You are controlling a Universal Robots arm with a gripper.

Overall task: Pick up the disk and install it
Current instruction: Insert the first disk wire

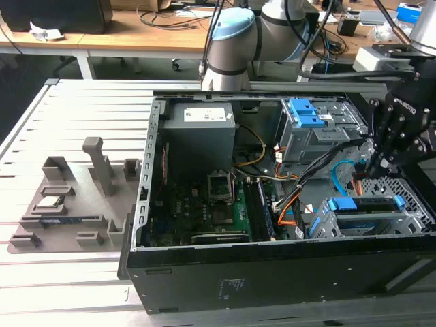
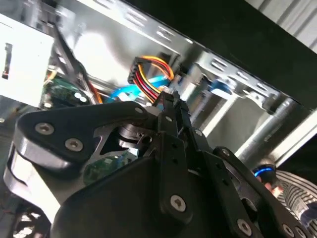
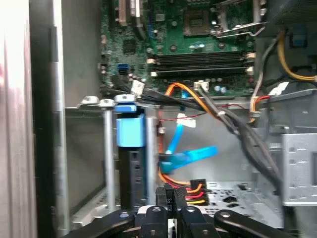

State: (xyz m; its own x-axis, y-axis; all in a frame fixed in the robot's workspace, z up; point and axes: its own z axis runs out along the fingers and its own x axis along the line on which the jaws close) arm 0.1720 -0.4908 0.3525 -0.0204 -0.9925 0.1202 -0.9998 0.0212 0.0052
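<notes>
On the tabletop's left part sits a grey parts tray (image 1: 71, 204); the open case (image 1: 272, 225) fills the right. The disk (image 1: 361, 204), blue-railed, already sits in the drive cage (image 1: 320, 228) at the case's front right corner. The gripper (image 1: 377, 163) hovers just above it among the cables (image 3: 190, 191), jaws drawn narrow, apparently holding a black power connector. To seat the disk well, I judge, keep those cables clear of its rails.

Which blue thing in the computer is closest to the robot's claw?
The blue cable at the exterior view's right, just beside the gripper. The two blue tabs on the upper cage sit farther back.
</notes>
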